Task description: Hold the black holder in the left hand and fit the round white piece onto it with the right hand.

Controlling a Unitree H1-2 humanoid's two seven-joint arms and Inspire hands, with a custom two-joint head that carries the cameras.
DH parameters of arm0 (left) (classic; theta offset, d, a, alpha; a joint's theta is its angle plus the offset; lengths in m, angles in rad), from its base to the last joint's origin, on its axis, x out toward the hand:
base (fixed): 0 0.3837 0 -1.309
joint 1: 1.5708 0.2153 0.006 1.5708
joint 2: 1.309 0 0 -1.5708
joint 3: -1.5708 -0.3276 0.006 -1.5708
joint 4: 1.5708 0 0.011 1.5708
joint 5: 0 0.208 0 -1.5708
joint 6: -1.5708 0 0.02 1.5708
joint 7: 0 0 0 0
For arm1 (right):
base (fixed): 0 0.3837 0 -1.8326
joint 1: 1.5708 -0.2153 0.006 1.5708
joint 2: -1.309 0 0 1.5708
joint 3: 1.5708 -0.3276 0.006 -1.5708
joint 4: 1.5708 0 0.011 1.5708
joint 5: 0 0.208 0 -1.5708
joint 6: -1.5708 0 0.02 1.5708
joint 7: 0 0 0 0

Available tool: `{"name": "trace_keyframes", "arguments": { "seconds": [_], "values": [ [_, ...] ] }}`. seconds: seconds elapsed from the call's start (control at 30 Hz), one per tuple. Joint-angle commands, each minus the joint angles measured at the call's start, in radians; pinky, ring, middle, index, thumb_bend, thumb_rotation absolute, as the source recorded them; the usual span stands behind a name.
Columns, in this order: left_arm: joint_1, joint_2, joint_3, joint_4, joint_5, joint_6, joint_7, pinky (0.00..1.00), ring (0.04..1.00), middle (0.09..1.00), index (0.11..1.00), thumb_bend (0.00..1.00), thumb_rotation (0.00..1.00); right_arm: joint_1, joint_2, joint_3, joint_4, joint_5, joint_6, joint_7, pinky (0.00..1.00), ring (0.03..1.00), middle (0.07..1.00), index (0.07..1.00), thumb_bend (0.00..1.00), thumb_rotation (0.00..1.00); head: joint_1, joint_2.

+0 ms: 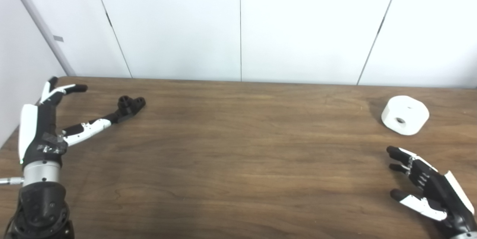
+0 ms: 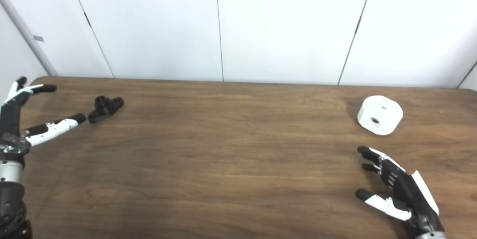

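Your right hand sits low at the near edge of the table (image 1: 238, 164), your left is held well above it, nothing picked up yet, so you're at the very start: the reach. Your left hand (image 1: 41, 131) is spread wide, fingers (image 1: 61, 91) splayed and holding nothing; its thumb tip points at the black holder (image 1: 128, 108) and looks just beside it, maybe touching in the left eye view, with a small gap visible in the right eye view, so call it not gripped. That holder lies flat on the table at far left, its round boss up. Your right hand (image 1: 428, 190) is open too, fingers apart and lightly curled, empty, palm turned inward. Round white piece (image 1: 405, 114) rests on the table beyond it at far right, clear of the fingertips, with a hole showing on its front face and smaller ones on top. Holder and white piece are well apart, on opposite sides. Next, as I judge it: push the left hand forward, close around the holder body and leave the boss exposed. Then bring the right hand over the white piece. Low-profile holder may skid when pinched.
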Motion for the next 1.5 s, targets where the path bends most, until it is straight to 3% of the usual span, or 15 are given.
{"name": "trace_keyframes", "arguments": {
  "seconds": [0.0, 0.3, 0.5, 0.6, 0.7, 1.03, 1.47],
  "values": [
    [-0.043, 0.007, 0.010, 0.023, 0.029, -0.005, -0.026, 1.00, 1.000, 1.000, 0.774, 0.93, 0.23, 0.032, 0.000, 0.001, 0.055, 0.003, 0.012, -0.003, 0.86, 0.894, 0.883, 0.794, 0.91, 0.55, 0.007, 0.000],
    [-0.064, 0.015, -0.042, 0.154, 0.062, -0.005, -0.019, 1.00, 1.000, 1.000, 0.817, 1.00, 0.37, 0.031, -0.014, -0.004, 0.068, 0.042, 0.017, 0.016, 0.88, 0.911, 0.899, 0.817, 0.88, 0.53, 0.045, -0.007],
    [-0.080, 0.002, -0.065, 0.216, 0.148, -0.005, -0.036, 1.00, 1.000, 1.000, 0.817, 1.00, 0.42, 0.028, -0.021, -0.008, 0.081, 0.058, 0.012, 0.028, 0.89, 0.923, 0.903, 0.811, 0.87, 0.53, 0.060, -0.010],
    [-0.091, -0.018, -0.063, 0.232, 0.181, -0.005, -0.055, 1.00, 1.000, 1.000, 0.825, 1.00, 0.42, 0.026, -0.023, -0.011, 0.086, 0.059, 0.008, 0.033, 0.89, 0.920, 0.903, 0.813, 0.86, 0.51, 0.064, -0.010],
    [-0.106, -0.033, -0.073, 0.280, 0.183, -0.006, -0.020, 1.00, 1.000, 1.000, 0.813, 1.00, 0.39, 0.024, -0.023, -0.014, 0.089, 0.060, 0.012, 0.036, 0.90, 0.921, 0.903, 0.810, 0.88, 0.52, 0.066, -0.011],
    [-0.146, -0.009, -0.108, 0.409, 0.188, -0.006, 0.061, 1.00, 1.000, 1.000, 0.813, 1.00, 0.39, 0.023, -0.028, -0.022, 0.105, 0.074, -0.006, 0.057, 0.90, 0.927, 0.906, 0.820, 0.84, 0.50, 0.084, -0.020],
    [-0.170, -0.007, -0.088, 0.436, 0.205, -0.006, 0.081, 1.00, 1.000, 1.000, 0.825, 1.00, 0.39, 0.013, -0.035, -0.025, 0.141, 0.064, -0.040, 0.063, 0.90, 0.923, 0.907, 0.828, 0.87, 0.55, 0.123, -0.046]
  ]
}}
